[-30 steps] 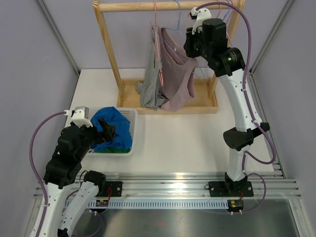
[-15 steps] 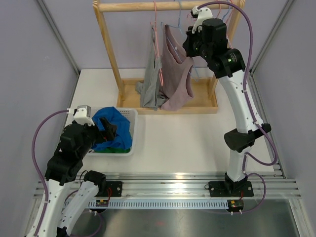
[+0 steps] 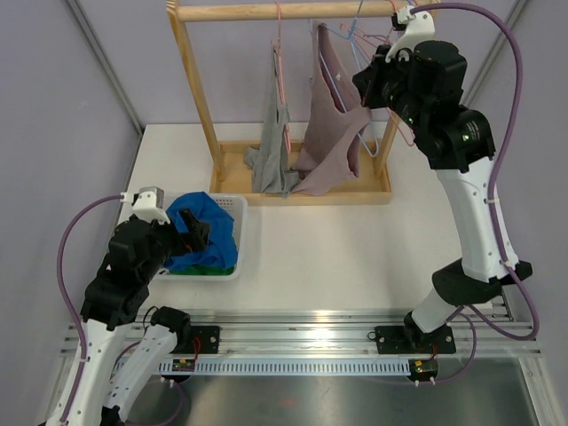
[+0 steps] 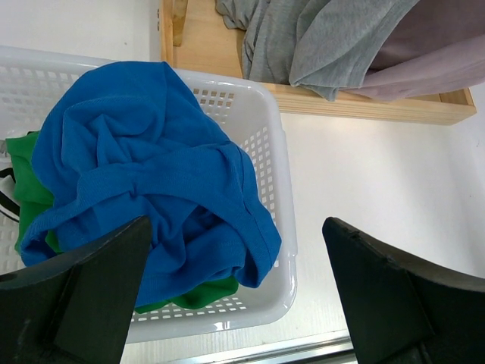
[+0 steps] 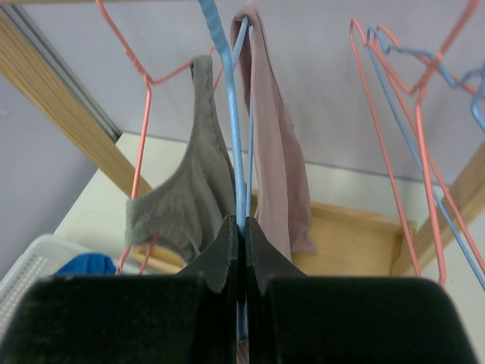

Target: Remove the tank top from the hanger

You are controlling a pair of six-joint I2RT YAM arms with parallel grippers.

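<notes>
Two grippers sit far apart. At the near left corner of the tabletop, the left gripper hangs released over the white basket of blue cloth.

At the far edge, the right gripper is clenched on the blue hanger, just below where the mauve tank top drapes from it on the wooden rack. The likely step is taking that hanger off the rack with the tank top still on it. A firm pinch should keep it clear of the grey top and the spare hangers alongside.

I cannot tell whether any fabric is caught in the pinch. The hanger's hook stem shows clear of the arm in the overhead view, but the wrist view cuts it off.
</notes>
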